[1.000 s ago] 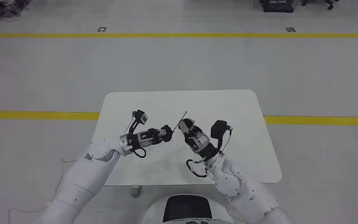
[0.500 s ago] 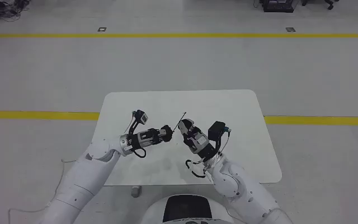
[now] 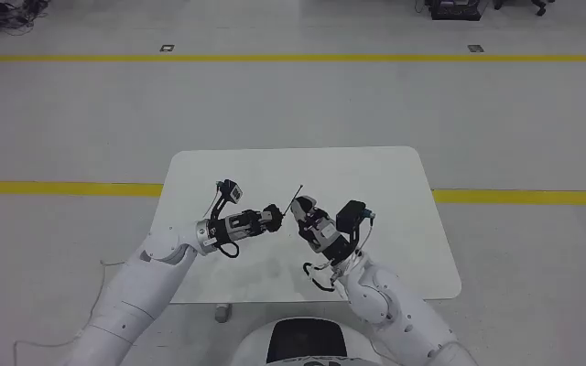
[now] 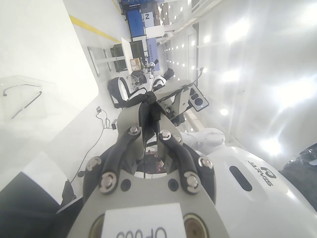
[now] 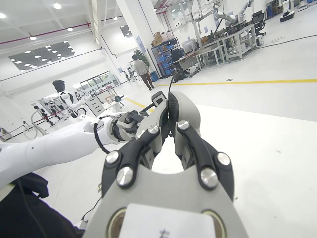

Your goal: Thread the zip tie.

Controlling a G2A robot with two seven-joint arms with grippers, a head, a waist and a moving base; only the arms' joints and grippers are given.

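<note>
Two labelled tools point(image 3: 276, 217) point(image 3: 298, 205), one zip tie point(image 3: 298, 193)

a robotics lab on an open, factory-style floor

beyond the tips of the right gripper point(image 5: 168, 105) stand workbenches point(image 5: 235, 38) crowded with gear, metal frames carrying robot arms point(image 5: 223, 15), and blue shelving point(image 5: 164, 50) stacked with bins. off to that gripper's side, another humanoid robot point(image 5: 68, 100) stands by a desk. high above it hang rows of ceiling lights point(image 5: 57, 6) and a red pipe point(image 5: 62, 29). beneath it sits a plain white table point(image 3: 385, 174) on a pale glossy floor point(image 3: 293, 110) marked with yellow lines point(image 3: 293, 58).
</note>
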